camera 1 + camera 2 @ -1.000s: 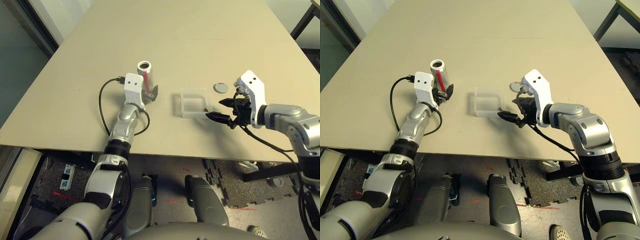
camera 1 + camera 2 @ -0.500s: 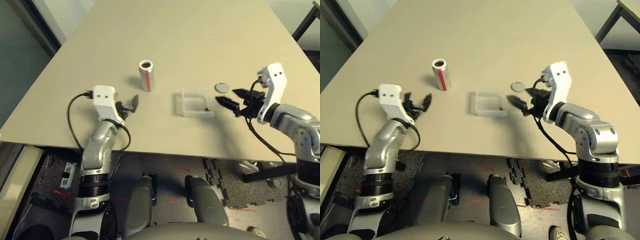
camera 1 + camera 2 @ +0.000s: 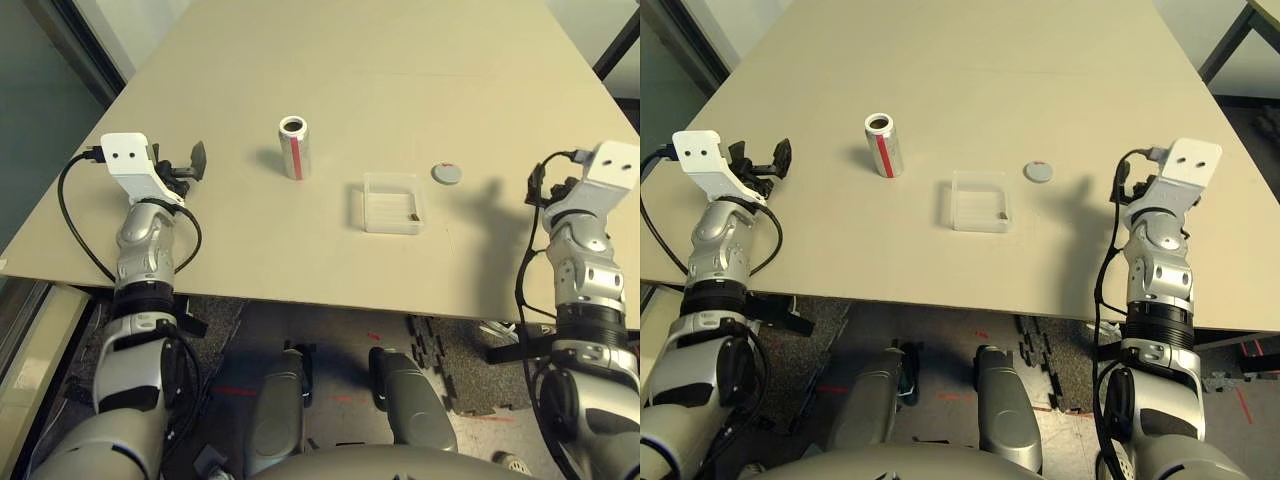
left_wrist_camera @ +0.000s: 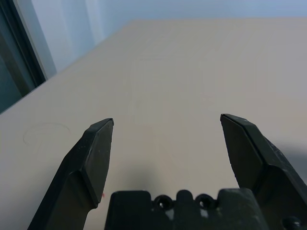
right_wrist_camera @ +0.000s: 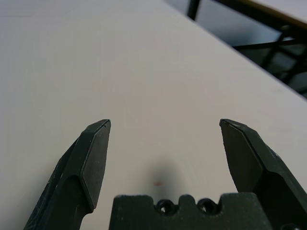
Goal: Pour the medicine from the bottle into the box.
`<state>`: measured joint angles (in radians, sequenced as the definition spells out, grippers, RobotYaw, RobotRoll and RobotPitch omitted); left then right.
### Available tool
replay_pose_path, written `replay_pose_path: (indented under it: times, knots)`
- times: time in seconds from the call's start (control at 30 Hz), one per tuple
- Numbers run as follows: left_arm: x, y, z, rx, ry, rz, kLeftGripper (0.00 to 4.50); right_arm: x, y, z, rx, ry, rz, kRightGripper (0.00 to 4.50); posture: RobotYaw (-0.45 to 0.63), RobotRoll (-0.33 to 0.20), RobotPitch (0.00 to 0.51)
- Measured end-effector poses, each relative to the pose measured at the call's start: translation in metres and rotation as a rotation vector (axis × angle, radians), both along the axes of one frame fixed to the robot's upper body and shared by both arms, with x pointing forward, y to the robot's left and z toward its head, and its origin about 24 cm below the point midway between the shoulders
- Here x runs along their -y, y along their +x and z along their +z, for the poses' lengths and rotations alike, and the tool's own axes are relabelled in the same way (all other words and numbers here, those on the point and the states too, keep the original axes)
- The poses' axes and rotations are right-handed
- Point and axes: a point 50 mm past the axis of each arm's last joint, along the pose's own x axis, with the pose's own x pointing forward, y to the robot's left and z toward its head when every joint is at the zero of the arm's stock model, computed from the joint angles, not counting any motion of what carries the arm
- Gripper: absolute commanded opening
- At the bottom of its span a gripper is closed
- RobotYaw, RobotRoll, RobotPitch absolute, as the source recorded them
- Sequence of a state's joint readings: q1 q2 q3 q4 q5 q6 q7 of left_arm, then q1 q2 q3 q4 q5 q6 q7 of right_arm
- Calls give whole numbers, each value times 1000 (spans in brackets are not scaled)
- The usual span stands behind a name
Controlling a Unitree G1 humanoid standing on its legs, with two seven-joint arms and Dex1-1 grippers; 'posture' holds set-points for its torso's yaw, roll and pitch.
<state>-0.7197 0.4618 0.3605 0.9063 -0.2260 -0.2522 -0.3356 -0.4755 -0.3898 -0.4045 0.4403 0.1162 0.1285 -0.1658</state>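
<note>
At the left edge of the frame the left tool hangs over the tabletop with its fingers spread wide, holding nothing. Right of it, in the upper middle, the bottle stands upright and uncapped. The box lies at centre with a dark speck, the medicine, inside. A grey cap lies just beyond. At the right edge, the right tool gapes wide, empty.

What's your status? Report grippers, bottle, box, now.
Left gripper open, empty; right gripper open, empty. Bottle upright, uncapped, left of box; dark speck in box. Loose cap right of box. Nothing in the way.
</note>
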Motion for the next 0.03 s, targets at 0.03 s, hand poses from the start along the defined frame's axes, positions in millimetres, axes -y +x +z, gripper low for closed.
replay_pose_path:
  times: [0.03]
  knots:
    - [-3,1,-1,-10,-1,5,4470,1,-1,1,7,-9,-15,4500,-70,0,203]
